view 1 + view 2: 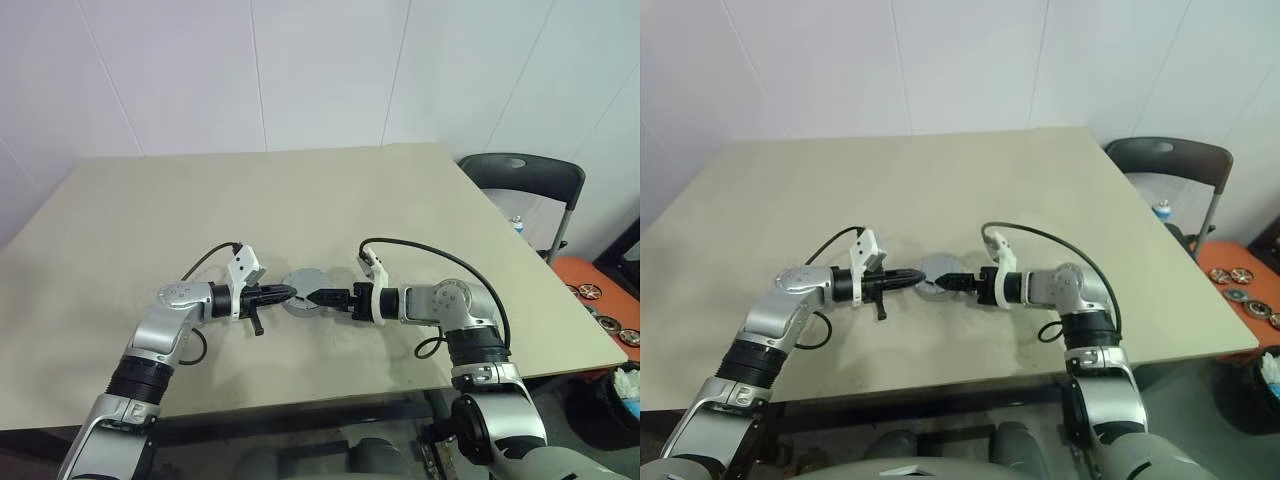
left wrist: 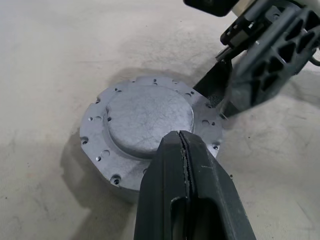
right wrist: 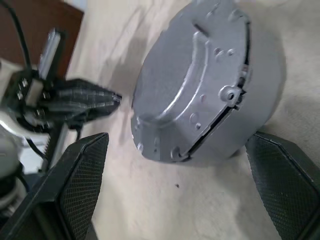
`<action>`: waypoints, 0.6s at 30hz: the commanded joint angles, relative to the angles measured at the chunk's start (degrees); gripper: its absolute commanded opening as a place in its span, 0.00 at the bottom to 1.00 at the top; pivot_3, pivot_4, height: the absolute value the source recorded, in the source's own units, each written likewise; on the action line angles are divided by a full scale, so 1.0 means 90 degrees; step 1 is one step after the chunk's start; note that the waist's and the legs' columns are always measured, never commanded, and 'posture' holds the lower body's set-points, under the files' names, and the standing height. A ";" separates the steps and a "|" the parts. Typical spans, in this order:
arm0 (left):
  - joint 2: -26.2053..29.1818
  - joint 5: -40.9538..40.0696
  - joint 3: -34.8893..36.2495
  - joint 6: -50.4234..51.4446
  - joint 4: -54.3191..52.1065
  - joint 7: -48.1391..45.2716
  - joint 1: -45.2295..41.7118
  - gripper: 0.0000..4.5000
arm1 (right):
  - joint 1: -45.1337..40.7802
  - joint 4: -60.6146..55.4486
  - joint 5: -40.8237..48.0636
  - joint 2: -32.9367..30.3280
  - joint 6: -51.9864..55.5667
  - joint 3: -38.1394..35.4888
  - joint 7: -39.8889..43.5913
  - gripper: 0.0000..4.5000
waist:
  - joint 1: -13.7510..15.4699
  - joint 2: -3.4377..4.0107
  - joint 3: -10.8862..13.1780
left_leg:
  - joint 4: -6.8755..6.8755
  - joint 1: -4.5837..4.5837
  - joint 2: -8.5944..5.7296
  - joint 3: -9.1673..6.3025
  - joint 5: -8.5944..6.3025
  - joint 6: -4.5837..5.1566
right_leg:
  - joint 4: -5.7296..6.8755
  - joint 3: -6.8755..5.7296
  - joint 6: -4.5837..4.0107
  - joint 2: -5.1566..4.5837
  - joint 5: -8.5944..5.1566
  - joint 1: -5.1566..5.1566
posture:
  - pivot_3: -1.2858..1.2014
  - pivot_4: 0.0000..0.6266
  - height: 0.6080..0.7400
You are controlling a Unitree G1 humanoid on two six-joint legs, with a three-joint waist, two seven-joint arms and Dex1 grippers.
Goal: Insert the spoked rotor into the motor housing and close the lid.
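while the closed left gripper [image 1: 288, 292] tops the lid [image 2: 150, 122], the wide-open right gripper [image 1: 312, 296] flanks it.

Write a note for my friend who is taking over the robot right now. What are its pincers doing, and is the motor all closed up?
Left pincer: shut, holding nothing, its tip over the lid's near edge.
Right pincer: open wide, one finger on each side of the motor housing, not gripping it.
The housing sits on the table between the two pincers, with the lid on top.
Done: the lid looks seated on the housing, though a thin dark seam shows at the rim. The rotor is not visible, so likely inside.
Left: check the lid is fully down, press it if not, then pull both arms back.
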 commanded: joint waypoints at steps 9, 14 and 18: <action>0.0044 -0.0103 0.0215 -0.0056 0.0004 0.0024 -0.0291 0.00 | -0.0126 0.0178 -0.0264 0.0022 -0.0260 0.0110 -0.0260 1.00 | -0.0005 0.0000 0.0000 | -0.0014 -0.0001 0.0002 0.0003 0.0000 0.0000 | -0.0005 0.0003 0.0000 -0.0001 0.0000 -0.0007 | 0.52 0.00 1.00; -0.0050 -0.0069 0.0181 -0.0130 0.0041 0.0073 -0.0272 0.00 | -0.0321 0.0477 0.0098 0.0326 0.0148 -0.0325 -0.0258 1.00 | -0.0016 0.0000 0.0000 | -0.0014 0.0000 0.0008 0.0004 0.0000 0.0000 | -0.0005 0.0004 -0.0002 0.0001 0.0000 -0.0008 | 0.52 0.00 1.00; -0.0084 -0.0079 0.0183 -0.0157 0.0039 0.0081 -0.0248 0.00 | -0.0471 0.0528 0.0269 0.0524 0.0491 -0.0566 -0.0283 1.00 | -0.0016 0.0000 0.0000 | -0.0027 -0.0010 0.0014 0.0006 0.0000 -0.0001 | -0.0005 0.0005 0.0005 0.0002 0.0005 -0.0027 | 0.52 0.00 1.00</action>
